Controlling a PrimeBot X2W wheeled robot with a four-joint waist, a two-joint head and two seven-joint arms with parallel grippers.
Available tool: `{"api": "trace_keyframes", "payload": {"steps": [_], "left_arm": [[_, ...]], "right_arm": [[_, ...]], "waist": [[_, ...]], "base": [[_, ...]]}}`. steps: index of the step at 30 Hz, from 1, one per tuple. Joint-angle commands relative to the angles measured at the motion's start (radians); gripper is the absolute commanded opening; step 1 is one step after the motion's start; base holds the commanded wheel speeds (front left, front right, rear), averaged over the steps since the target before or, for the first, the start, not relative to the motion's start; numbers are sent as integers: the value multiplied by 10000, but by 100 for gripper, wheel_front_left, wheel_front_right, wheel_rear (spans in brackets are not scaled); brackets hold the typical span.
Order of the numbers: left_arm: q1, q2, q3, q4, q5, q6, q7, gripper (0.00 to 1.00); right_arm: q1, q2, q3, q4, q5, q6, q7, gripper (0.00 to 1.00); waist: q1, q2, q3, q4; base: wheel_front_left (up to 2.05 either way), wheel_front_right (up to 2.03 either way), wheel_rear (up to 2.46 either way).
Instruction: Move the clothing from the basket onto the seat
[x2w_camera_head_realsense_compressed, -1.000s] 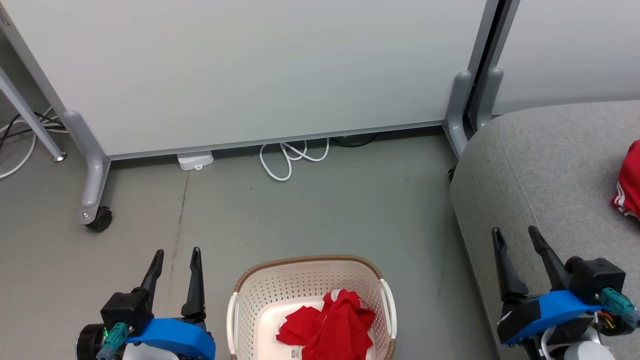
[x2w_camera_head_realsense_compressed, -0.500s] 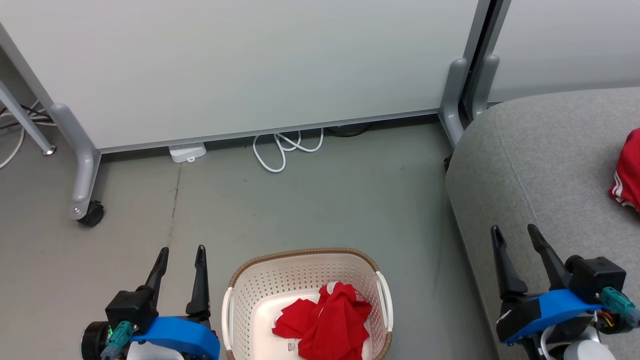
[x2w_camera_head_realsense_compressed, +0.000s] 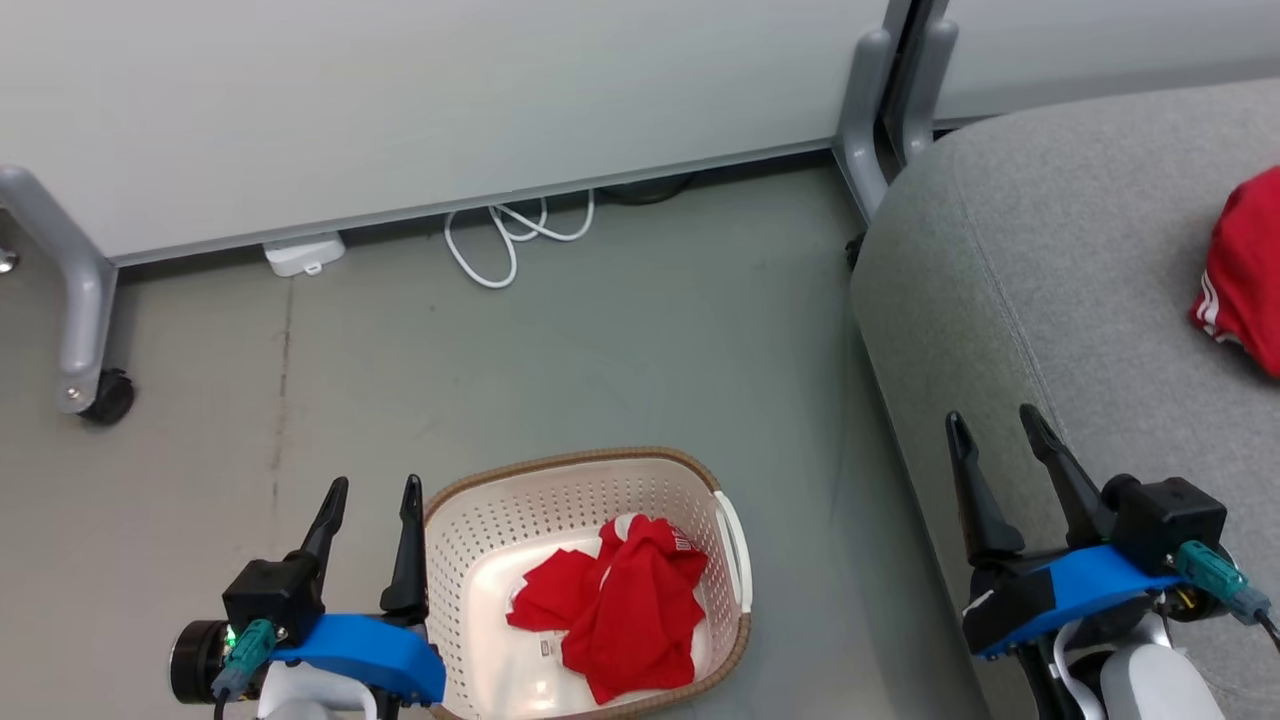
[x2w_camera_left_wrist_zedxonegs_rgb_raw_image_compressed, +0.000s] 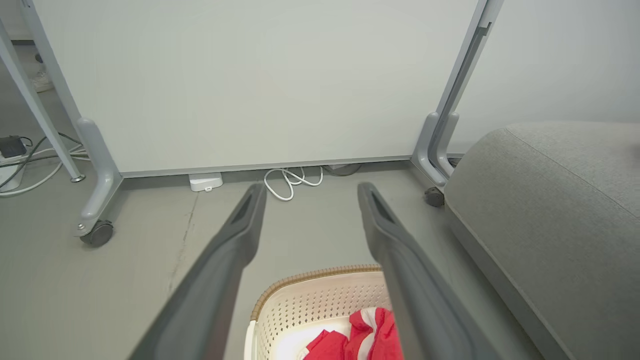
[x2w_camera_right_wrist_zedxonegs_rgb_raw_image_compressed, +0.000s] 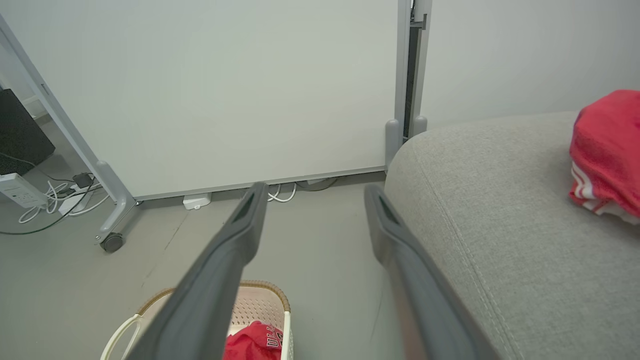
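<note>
Jaws on both sides are parted wide and empty: left gripper (x2w_camera_head_realsense_compressed: 376, 485) sits just beside the basket (x2w_camera_head_realsense_compressed: 560, 462) at its left rim, while right gripper (x2w_camera_head_realsense_compressed: 992, 415) shows against the near edge of the seat (x2w_camera_head_realsense_compressed: 1050, 250). What changed over the last second is the view, not the scene. The whole head picture slid, so the camera moved, and you now see nearly the full basket. The garment in the basket (x2w_camera_head_realsense_compressed: 620, 610) lies crumpled on its floor, untouched. The garment on the seat (x2w_camera_head_realsense_compressed: 1240, 265) is at the far right. My read: half done, and you're lining up the second pick. The left arm looks closer for the reach-in.
</note>
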Motion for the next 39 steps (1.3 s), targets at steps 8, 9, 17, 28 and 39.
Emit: {"api": "trace_keyframes", "payload": {"steps": [8, 9, 17, 28, 39], "left_arm": [[-1044, 243, -569, 1018, -68, -11, -48, 100], [-1177, 265, -625, 1184, -84, -12, -49, 100], [-2345, 756, -1202, 2498, -120, -10, -49, 100], [-4158, 1548, -2687, 4345, -551, -10, 552, 100], [-5177, 2574, -3412, 5119, -1301, -11, 1346, 100]], "right_arm": [[-810, 13, 540, -180, 236, 1, -202, 100], [-893, 13, 613, -185, 233, 1, -228, 100], [-1664, 15, 1312, -243, 558, 1, -617, 100], [-2344, 15, 2072, 166, 1254, 1, -1371, 100], [-3064, 15, 2929, 480, 2048, 1, -1753, 100]], "waist": [[-1, 0, 1793, -1424], [-1, 0, 1974, -1564], [-1, 0, 3515, -2686], [-1, 0, 5333, -3465], [-1, 0, 6741, -4132]], "base": [[0, 0, 0], [0, 0, 0], [0, 0, 0], [0, 0, 0], [0, 0, 0]]}}
